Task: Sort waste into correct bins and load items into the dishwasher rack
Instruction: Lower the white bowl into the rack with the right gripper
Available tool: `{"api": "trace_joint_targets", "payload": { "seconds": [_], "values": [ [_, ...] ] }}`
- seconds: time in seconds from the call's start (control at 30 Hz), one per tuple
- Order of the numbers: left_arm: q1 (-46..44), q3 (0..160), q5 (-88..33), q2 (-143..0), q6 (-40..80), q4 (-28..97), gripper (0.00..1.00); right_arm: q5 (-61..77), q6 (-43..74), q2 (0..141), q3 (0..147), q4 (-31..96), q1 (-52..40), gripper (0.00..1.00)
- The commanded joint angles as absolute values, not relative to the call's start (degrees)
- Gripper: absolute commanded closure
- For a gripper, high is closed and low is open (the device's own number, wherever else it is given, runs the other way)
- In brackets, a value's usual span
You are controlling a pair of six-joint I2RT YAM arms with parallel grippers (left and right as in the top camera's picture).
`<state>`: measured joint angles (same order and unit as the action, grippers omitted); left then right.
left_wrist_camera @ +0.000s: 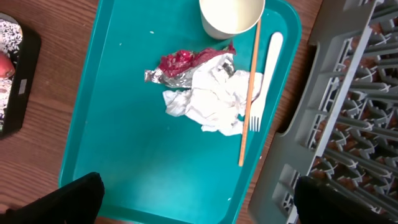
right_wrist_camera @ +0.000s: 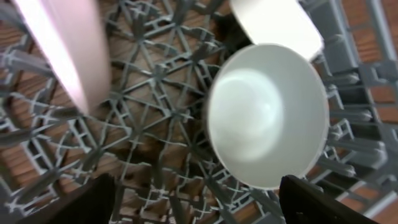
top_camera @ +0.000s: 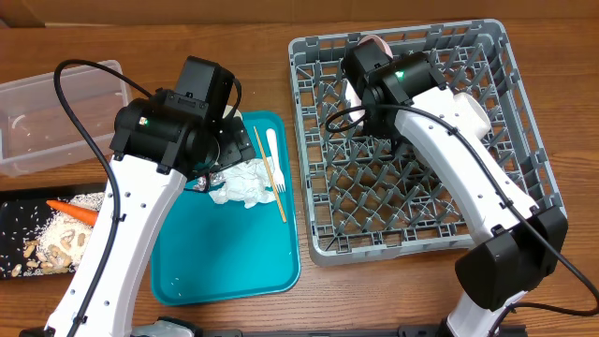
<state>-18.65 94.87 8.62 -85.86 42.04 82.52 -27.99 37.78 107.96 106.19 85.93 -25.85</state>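
Over dishwasher rack, your R gripper hangs w/ fingers spread; whitish bowl lies free in the lattice, but that load looks unfinished. L gripper, fingers spread wide, hovers above napkin on teal tray. Next, probably: lower, pinch napkin.

- The wooden table is carrying four large things, all sitting flat on its brown top.
- A clear plastic tub is standing at the far left, running off the edge of the overhead view.
- A shallow black tray is lying just in front of the tub, also at the left edge.
- A flat teal tray is resting near the middle, with a strip of bare wood showing between it and the black tray.
- A big grey rack is sitting to the right, just beside the teal tray and turned slightly askew to it.
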Motion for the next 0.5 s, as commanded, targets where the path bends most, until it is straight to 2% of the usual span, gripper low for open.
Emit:
{"api": "trace_joint_targets", "payload": {
  "seconds": [0.0,0.17,0.23,0.3,0.33,0.47],
  "values": [
    [-18.28,94.94,9.02,-86.24,42.17,82.96,0.0,-25.39,33.82,107.83,104.57,83.94,-23.11,0.12],
    [-18.28,94.94,9.02,-86.24,42.19,82.98,0.0,-23.03,32.42,107.83,100.31,79.99,-18.52,0.14],
    [-18.28,94.94,9.02,-86.24,42.22,82.83,0.0,-20.29,30.76,107.83,98.8,78.39,-16.62,0.21],
    [-18.28,94.94,9.02,-86.24,42.19,82.52,0.0,-17.43,29.74,107.85,97.71,76.95,-14.66,0.38],
    [-18.28,94.94,9.02,-86.24,42.22,82.46,0.0,-16.45,29.47,107.85,97.67,76.6,-14.17,0.41],
    [-18.28,94.94,9.02,-86.24,42.22,82.43,0.0,-13.26,25.52,107.85,97.67,75.16,-13.96,0.41]
  ]
}}
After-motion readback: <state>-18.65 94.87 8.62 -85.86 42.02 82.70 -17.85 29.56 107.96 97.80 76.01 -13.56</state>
